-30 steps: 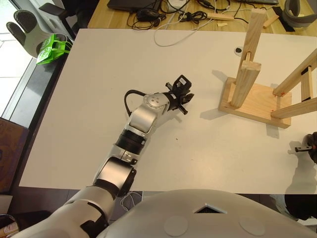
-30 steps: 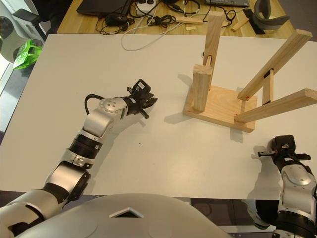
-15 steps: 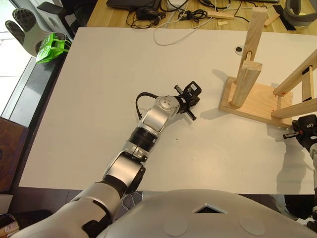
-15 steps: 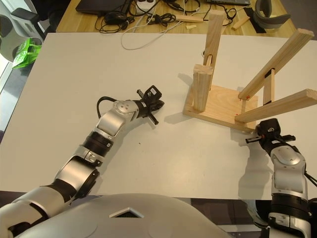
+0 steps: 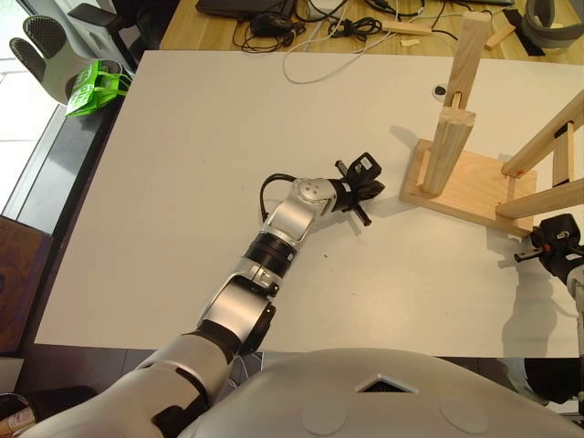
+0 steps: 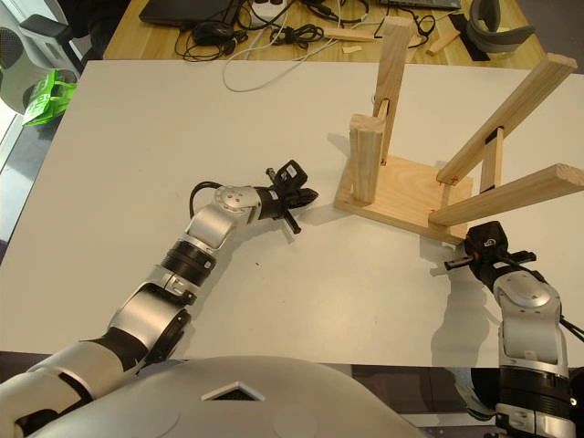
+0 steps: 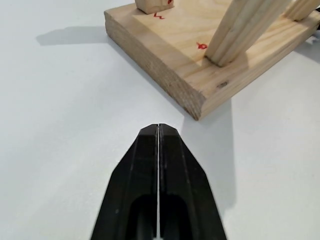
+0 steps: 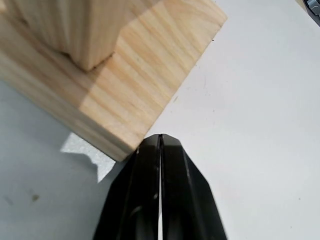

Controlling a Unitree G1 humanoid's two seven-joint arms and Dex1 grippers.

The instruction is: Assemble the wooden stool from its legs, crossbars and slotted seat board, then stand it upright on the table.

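1. My left hand (image 7: 158,135) is fully closed, the two fingers pressed flat together, and it holds nothing. During the last second it comes forward over the tabletop (image 5: 228,137) toward the stool. Its tip now lies just beside the corner of the seat board (image 7: 165,55) on my left, with a narrow strip of tabletop between them.
2. My right hand (image 8: 160,142) is closed in the same way and is also empty. One second ago it was low at the tabletop edge on my right. Now it is at the near corner of the board on that side. I cannot tell whether the tip touches the wood or is only very close to it.
3. The stool (image 6: 401,196) is upside down on the right part of the tabletop. The seat board lies flat, the legs (image 6: 394,64) point up, and a crossbar (image 6: 494,169) sits between the two leaning legs. It is in nearly the same place as before; if it has shifted a little, I cannot be sure of it.
4. I judge that the assembling is mostly done and that the turning over is what remains. Both hands arrive at the two near corners with the fingers together, so for now they can only push or lift an edge. To grip a leg or the board, they must first open.
5. The two leaning legs may be loose in their slots, so a hard push could bring them out.
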